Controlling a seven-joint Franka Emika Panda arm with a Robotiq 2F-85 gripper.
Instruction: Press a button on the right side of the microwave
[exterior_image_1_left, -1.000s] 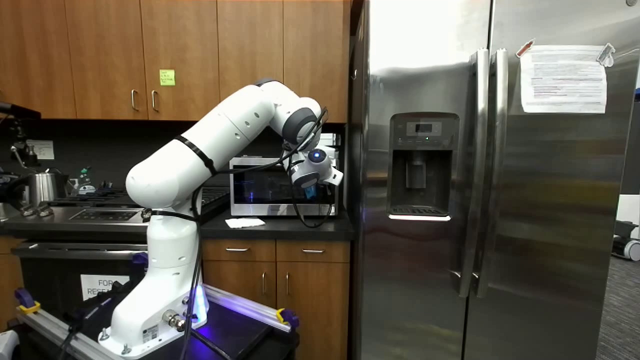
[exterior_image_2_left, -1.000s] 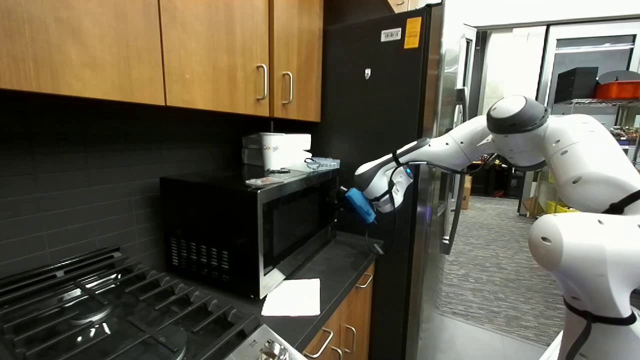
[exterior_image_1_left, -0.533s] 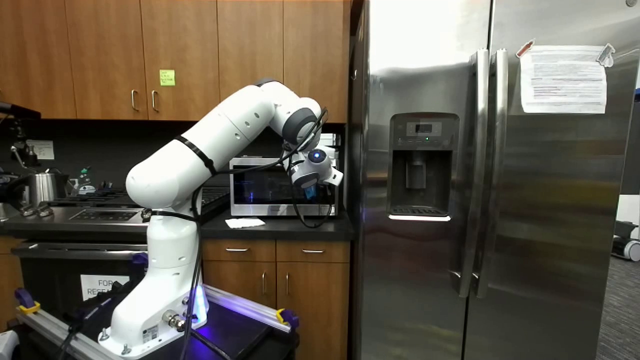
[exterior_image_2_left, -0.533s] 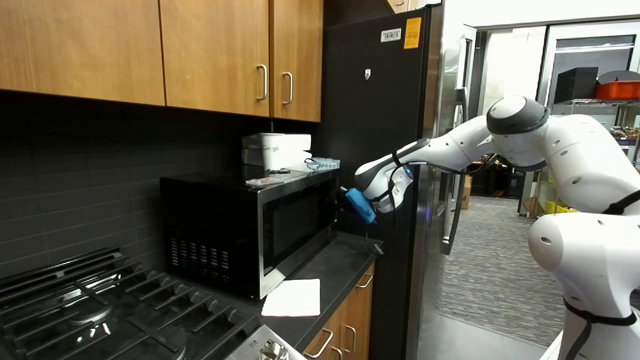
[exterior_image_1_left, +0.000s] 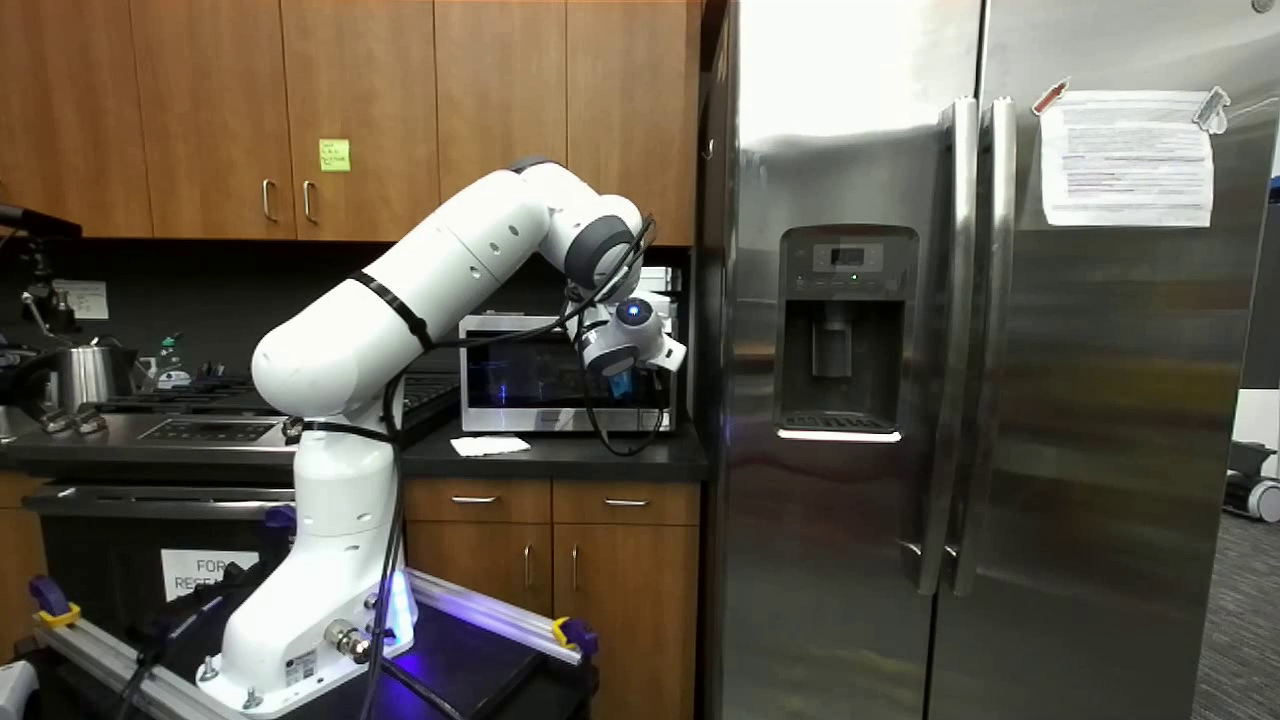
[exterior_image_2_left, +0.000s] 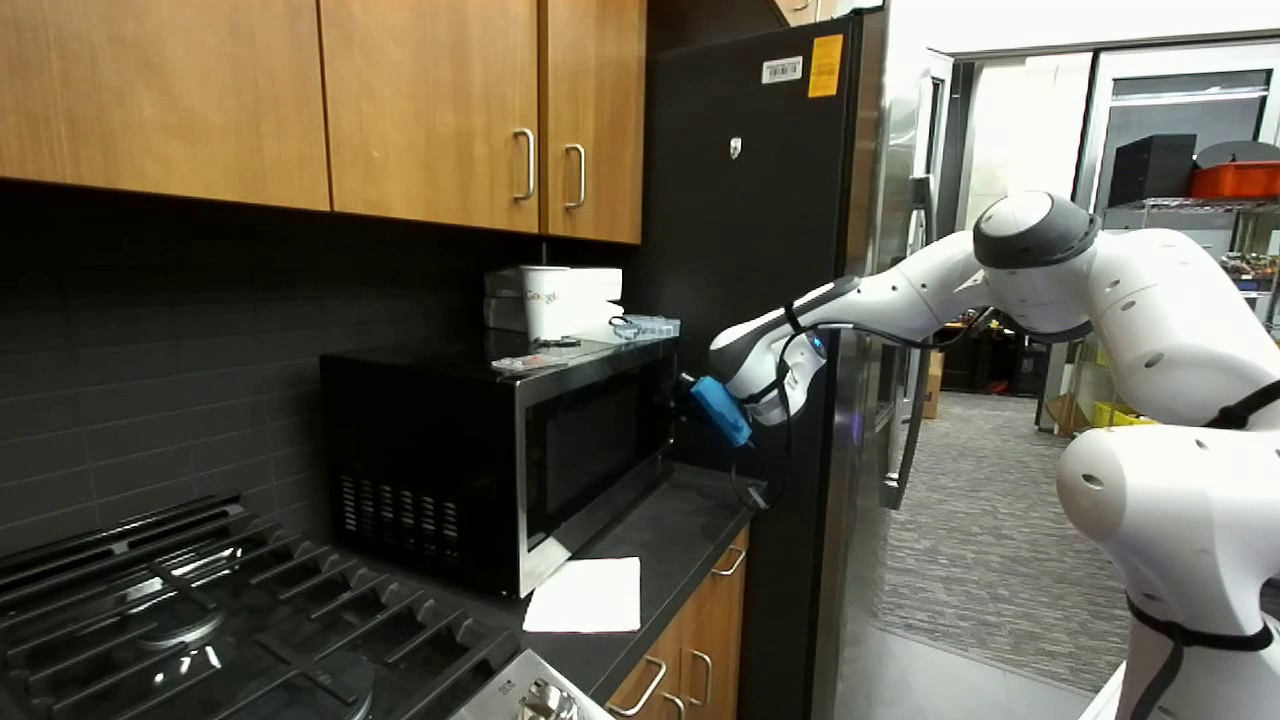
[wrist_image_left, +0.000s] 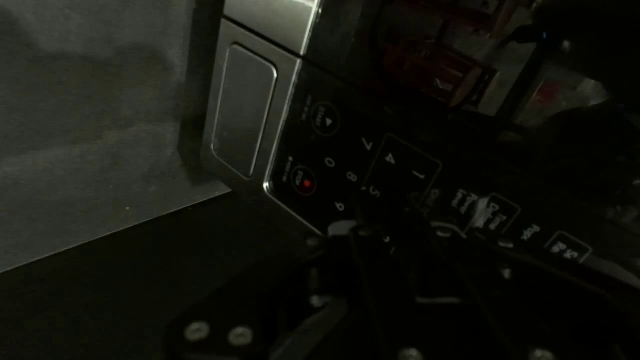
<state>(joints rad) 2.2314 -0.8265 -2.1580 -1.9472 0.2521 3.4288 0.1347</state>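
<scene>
Your microwave (exterior_image_1_left: 515, 385) stands on the tabletop (exterior_image_2_left: 690, 520), beneath the wooden cabinets (exterior_image_1_left: 500, 100), its right end just beside the fridge (exterior_image_1_left: 840, 550) with a narrow gap between. Your fingers (wrist_image_left: 362, 260) are at that right end, before the keypad (wrist_image_left: 350, 160); in the wrist view they cover part of it, while the STOP button (wrist_image_left: 303, 181) and START button (wrist_image_left: 325, 119) show beyond them. That view is too dark to tell you whether the fingers are spread or together, or whether they touch the keypad. In an exterior view, the blue block (exterior_image_2_left: 720, 410) on the wrist (exterior_image_2_left: 765, 375) shows against the fridge's dark side, which bounds your room to the right. A cable (exterior_image_1_left: 592, 415) loops below the wrist toward the tabletop. You have more room along the microwave's front toward the stove (exterior_image_2_left: 200, 600), where a white sheet (exterior_image_2_left: 585, 597) lies flat beside the lower front corner. A white cup (exterior_image_2_left: 546, 300) and white boxes (exterior_image_2_left: 600, 285) stand on top.
</scene>
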